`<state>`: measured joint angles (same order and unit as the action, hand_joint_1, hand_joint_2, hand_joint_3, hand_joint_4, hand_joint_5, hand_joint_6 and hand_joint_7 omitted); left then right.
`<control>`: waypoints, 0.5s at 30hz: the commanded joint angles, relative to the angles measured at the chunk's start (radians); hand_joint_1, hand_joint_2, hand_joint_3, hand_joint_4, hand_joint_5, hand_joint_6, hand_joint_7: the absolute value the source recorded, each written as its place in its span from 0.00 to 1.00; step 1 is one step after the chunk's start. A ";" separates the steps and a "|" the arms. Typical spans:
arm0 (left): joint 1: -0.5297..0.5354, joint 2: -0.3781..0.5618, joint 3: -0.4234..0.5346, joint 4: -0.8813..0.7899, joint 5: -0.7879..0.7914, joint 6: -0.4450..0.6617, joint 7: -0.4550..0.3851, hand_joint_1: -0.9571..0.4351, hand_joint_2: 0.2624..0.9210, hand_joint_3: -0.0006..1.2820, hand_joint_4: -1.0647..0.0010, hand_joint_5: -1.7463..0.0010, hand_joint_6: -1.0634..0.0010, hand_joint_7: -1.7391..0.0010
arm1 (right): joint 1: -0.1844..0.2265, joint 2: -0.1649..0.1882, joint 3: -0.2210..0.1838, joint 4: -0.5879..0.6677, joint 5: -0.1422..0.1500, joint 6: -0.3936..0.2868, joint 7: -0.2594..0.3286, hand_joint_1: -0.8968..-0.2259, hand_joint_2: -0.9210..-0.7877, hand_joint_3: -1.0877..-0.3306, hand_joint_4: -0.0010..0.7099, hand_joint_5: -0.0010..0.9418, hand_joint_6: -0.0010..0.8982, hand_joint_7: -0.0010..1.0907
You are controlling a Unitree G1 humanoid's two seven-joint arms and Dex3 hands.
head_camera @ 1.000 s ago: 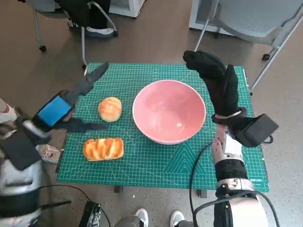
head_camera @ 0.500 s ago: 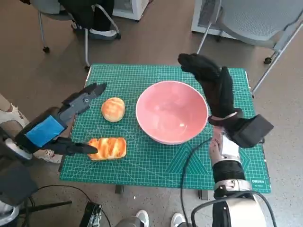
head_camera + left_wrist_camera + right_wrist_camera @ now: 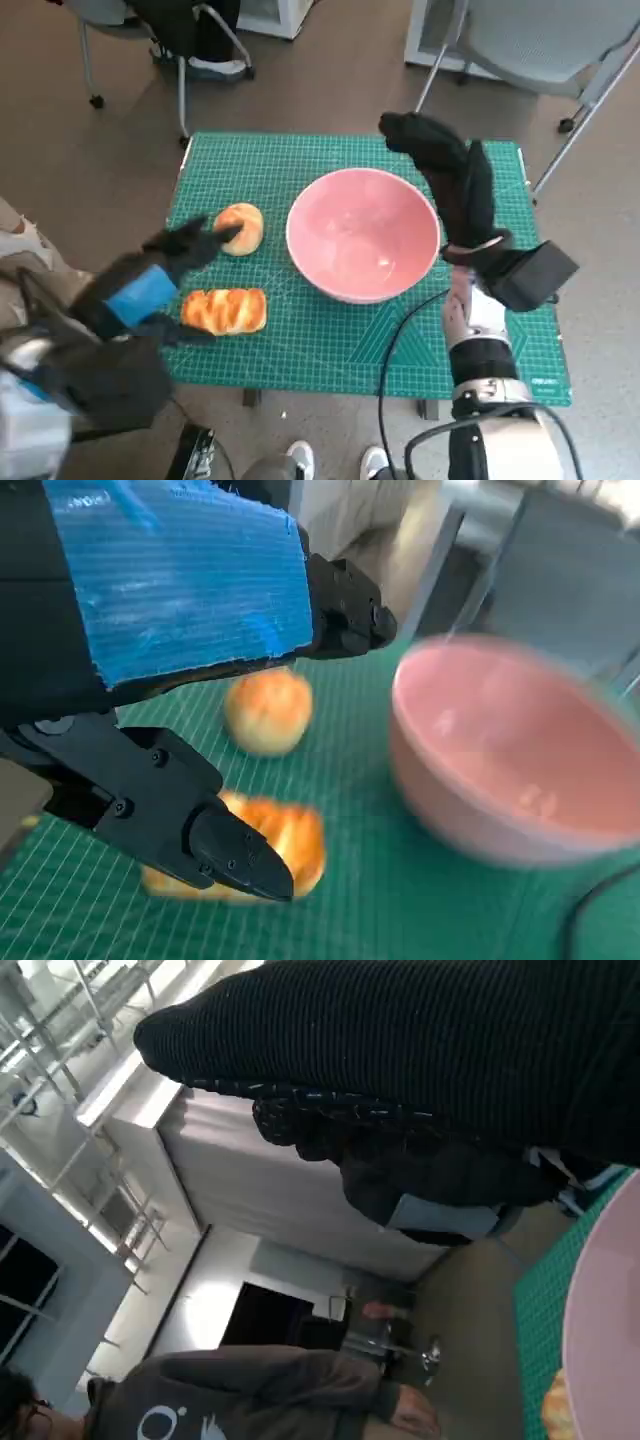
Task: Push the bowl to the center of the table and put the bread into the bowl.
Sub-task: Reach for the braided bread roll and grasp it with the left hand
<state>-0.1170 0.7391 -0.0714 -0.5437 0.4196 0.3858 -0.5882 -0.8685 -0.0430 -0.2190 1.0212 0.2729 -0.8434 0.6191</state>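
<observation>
Sitting left of the pink bowl [image 3: 362, 234], the long loaf [image 3: 224, 310] shows glossy golden ridges; left hand [image 3: 150, 285] fingers spread around it, right hand [image 3: 450, 180] fingers extended.

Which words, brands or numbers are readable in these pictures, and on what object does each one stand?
"deli": white brand print at the near right corner of the green cutting mat, only barely readable.
White grid markings on the mat: too small to read.
White print on the grey sweatshirt of the person in the right wrist view: cut off, unreadable.
Nothing else carries text.
</observation>
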 commanded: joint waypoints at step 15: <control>-0.056 -0.044 -0.126 0.101 0.166 0.041 0.013 0.50 0.63 0.00 0.77 0.99 0.66 0.99 | 0.026 -0.012 -0.008 0.008 0.012 0.016 0.023 0.33 0.00 0.38 0.25 0.00 0.25 0.13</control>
<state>-0.1692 0.7014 -0.1881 -0.4558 0.5678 0.4294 -0.5843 -0.8681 -0.0476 -0.2255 1.0214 0.2797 -0.8392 0.6319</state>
